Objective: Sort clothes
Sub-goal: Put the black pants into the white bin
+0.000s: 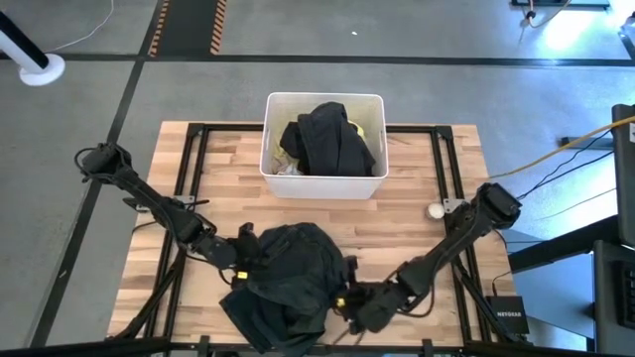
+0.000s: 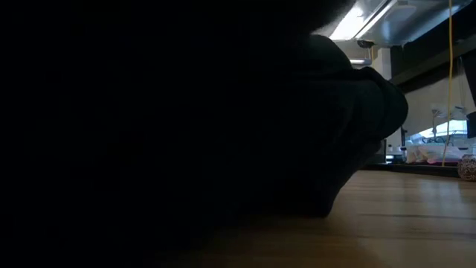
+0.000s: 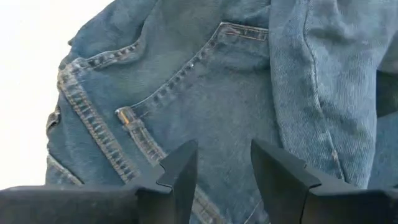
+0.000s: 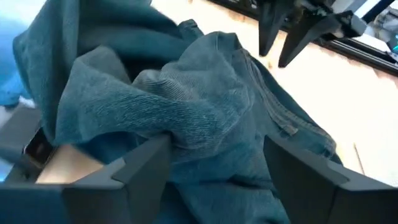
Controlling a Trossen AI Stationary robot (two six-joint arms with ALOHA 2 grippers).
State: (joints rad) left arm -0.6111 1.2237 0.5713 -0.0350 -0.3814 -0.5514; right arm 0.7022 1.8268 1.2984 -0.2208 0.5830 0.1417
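Observation:
A blue denim garment lies crumpled on the wooden table near its near edge. It fills most of the low view. My left gripper is open at the garment's left edge, its fingers over a stitched pocket. My right gripper is wide open at the garment's right edge, with a bunched fold of denim between its fingers. My left gripper also shows far off in the right wrist view. My left gripper stands with open fingers over the denim by the pocket; I cannot tell whether they touch it. My right gripper has its open fingers on either side of the bunched fold, coming at a slant from the table's right; I cannot tell whether they touch it.
A white bin stands at the table's far middle, holding black clothes and a bit of yellow. A small white object lies on the table to the right. Black frame rails run along the table's sides.

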